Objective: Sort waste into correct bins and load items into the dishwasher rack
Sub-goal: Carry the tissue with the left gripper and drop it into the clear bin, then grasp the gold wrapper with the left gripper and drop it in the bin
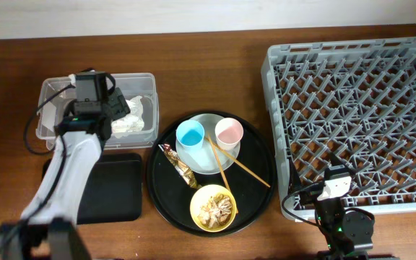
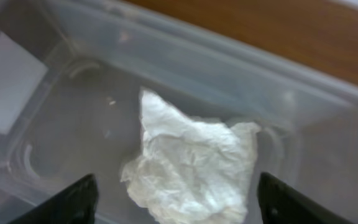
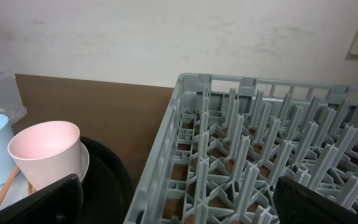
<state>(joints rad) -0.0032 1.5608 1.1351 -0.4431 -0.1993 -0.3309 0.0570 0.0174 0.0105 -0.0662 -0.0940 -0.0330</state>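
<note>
From overhead you see your left tool (image 1: 118,107) poised over the clear tub (image 1: 49,97) at the left of the tabletop (image 1: 215,65). Only the left wrist view shows its state: the two fingers stand wide apart, released. The crumpled white napkin (image 2: 191,162) lies loose on the tub floor between them, touching neither. That view also shows the tub's white label (image 2: 8,87) on one wall. Your right tool (image 3: 179,186) is likewise spread wide and grasps nothing; overhead it sits at the near left corner of the dishwasher rack (image 1: 360,108). The right wrist view adds what overhead flattens: the rack wall rises well above the round black tray (image 1: 255,198) beside it, and the pink cup (image 3: 45,149) stands upright near that wall. Overhead alone shows all the rest on the round tray. The blue cup (image 1: 191,134) stands just beside the pink one, both on the grey-green plate (image 1: 209,165). Two chopsticks (image 1: 248,172) run off the plate's near edge, and the gold-brown wrapper (image 1: 179,167) lies at its left. The yellow bowl (image 1: 202,196) with beige scraps (image 1: 215,209) sits at the near rim. The shallow black tray (image 1: 118,191) lies just in front of the tub, partly under the left arm. Only a narrow strip of bare wood parts the round tray from the rack; wider room lies behind the tray.
</note>
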